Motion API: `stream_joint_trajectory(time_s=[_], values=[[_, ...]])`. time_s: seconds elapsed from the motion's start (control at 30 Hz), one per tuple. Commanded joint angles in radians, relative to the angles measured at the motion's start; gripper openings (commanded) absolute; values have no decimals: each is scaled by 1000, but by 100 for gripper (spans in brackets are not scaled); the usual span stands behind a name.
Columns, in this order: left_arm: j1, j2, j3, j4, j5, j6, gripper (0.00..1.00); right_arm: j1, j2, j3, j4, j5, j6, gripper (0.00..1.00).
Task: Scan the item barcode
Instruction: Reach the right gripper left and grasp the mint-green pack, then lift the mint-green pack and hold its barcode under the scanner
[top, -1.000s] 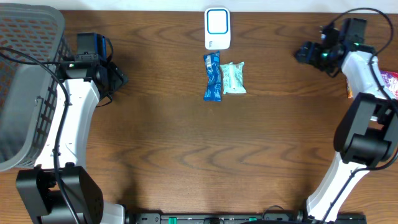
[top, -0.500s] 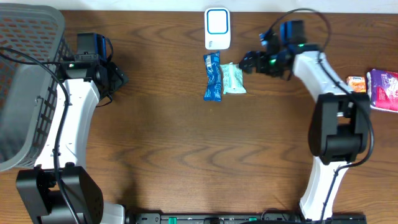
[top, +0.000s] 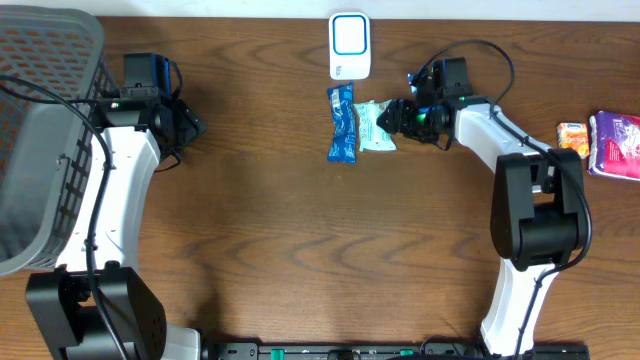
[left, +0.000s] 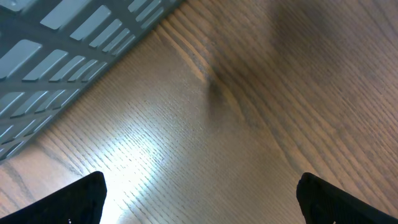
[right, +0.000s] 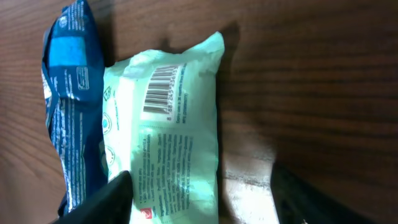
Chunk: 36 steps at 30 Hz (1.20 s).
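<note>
Dark brown wood grain runs across the worktop (top: 270, 230) under both my arms. My right end effector (top: 393, 118) sits at the right edge of the mint pack (top: 376, 126), which lies flat at the far middle of the worktop. In my right wrist view the pack (right: 165, 137) fills the centre with its barcode (right: 163, 90) facing up, printed near one end. My two right fingers (right: 99, 199) show as dark shapes at the bottom of that view, one over the pack's left side and the other over bare wood to its right, so they stand spread on either side of the pack's right edge and have nothing pinched between them.

A blue pack (top: 341, 122) lies just left of the mint pack, touching it along one long side. Just beyond the two packs stands the white scanner (top: 350, 45) with a blue-ringed face, at the far edge of the worktop.

My left end effector (top: 190, 126) hangs well to the left, over bare wood, beside a grey basket (top: 40, 110) at the left edge. In my left wrist view the fingertips (left: 78, 198) sit in the bottom corners, spread wide with only wood between them, and the basket's grille (left: 68, 56) crosses the top left.

At the far right edge lie an orange pack (top: 573, 136) and a purple pack (top: 616, 131), side by side.
</note>
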<state>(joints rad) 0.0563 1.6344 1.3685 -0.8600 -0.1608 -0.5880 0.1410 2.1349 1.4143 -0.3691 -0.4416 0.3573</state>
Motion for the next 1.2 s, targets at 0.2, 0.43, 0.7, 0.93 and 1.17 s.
stream_joint_trajectory(time_s=[0.2, 0.43, 0.7, 0.93, 1.17], values=[[2, 4, 0, -3, -12, -12, 98, 51, -6, -132, 71, -51, 61, 55], [2, 4, 0, -3, -12, -12, 98, 76, -6, -166, 111, -18, 103, 36], [2, 4, 0, -3, -12, -12, 98, 56, -13, -163, 139, -8, 41, 1], [2, 4, 0, -3, -12, -12, 98, 50, -131, -156, 136, 101, -315, 1], [2, 4, 0, -3, -12, -12, 98, 126, -267, -156, 150, 616, -673, 1]])
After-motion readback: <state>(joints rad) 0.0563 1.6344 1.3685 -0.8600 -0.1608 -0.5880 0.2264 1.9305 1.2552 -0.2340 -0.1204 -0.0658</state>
